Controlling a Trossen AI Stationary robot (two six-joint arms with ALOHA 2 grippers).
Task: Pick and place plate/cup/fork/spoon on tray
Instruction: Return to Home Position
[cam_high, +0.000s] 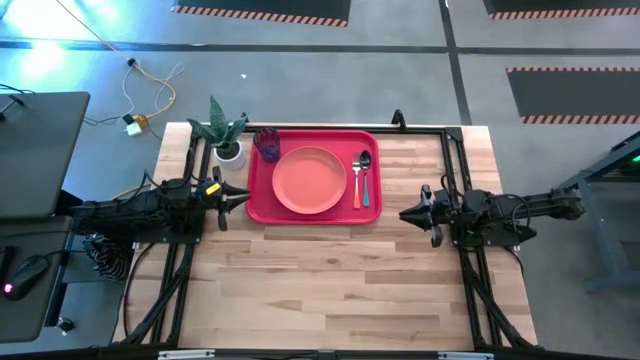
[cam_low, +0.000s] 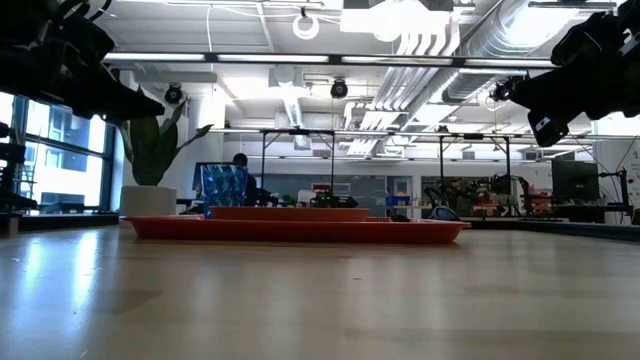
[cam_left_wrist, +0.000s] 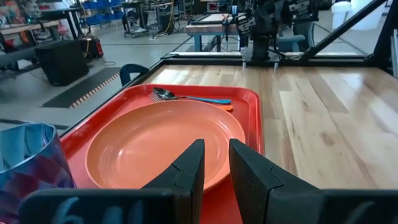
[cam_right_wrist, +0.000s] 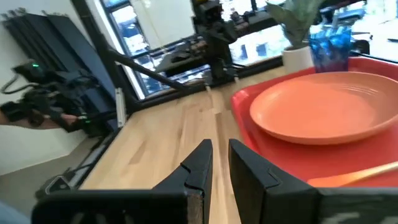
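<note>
The red tray (cam_high: 262, 196) lies at the table's far middle. On it rest the salmon plate (cam_high: 309, 180), the blue-purple cup (cam_high: 267, 143) at its far left corner, and the orange-handled fork (cam_high: 358, 190) and teal-handled spoon (cam_high: 365, 180) at its right. My left gripper (cam_high: 243, 199) hovers just left of the tray, shut and empty. My right gripper (cam_high: 404, 213) hovers right of the tray, shut and empty. The plate (cam_left_wrist: 163, 144) and the cup (cam_left_wrist: 31, 160) also show in the left wrist view.
A white pot with a green plant (cam_high: 227, 138) stands just left of the tray's far left corner. Black frame rails (cam_high: 455, 170) run along the table's sides. Bare wood (cam_high: 330, 285) spreads over the table's near half.
</note>
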